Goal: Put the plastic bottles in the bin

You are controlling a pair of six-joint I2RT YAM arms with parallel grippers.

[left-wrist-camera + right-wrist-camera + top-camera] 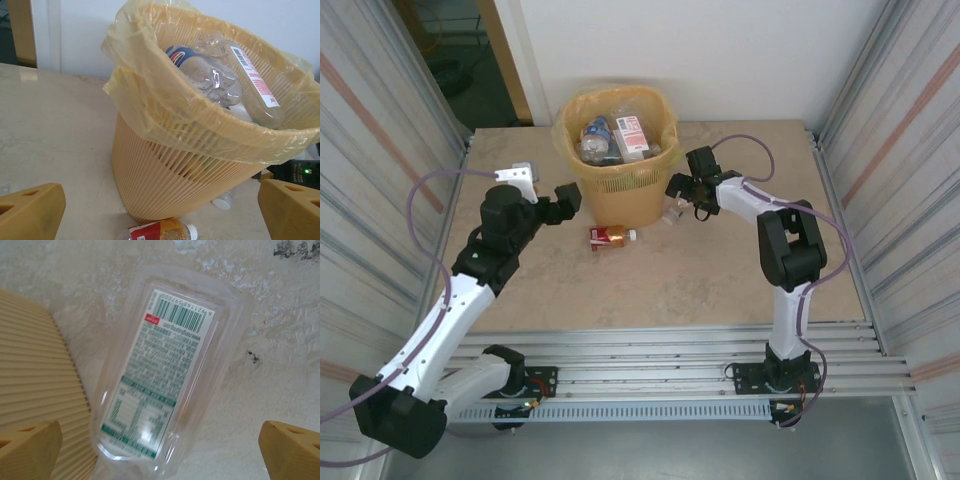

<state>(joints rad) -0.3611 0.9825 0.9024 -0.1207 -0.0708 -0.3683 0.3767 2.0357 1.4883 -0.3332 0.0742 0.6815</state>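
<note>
The orange-yellow bin (620,185) stands at the back middle of the table, holding several plastic bottles (616,138). A red-labelled bottle (611,236) lies on the table in front of it. A clear bottle (674,212) lies by the bin's right foot. My left gripper (567,198) hovers open at the bin's left side, apart from the red-labelled bottle (160,231) below it. My right gripper (680,190) is open just over the clear bottle (160,375), whose white and green label faces the camera. Its fingers (292,450) straddle that bottle without touching it.
Striped curtains close in both sides of the table. The bin wall (35,365) is close to the right gripper's left finger. The bag liner (150,85) hangs over the bin's rim. Bare tabletop (650,290) stretches in front of the bottles.
</note>
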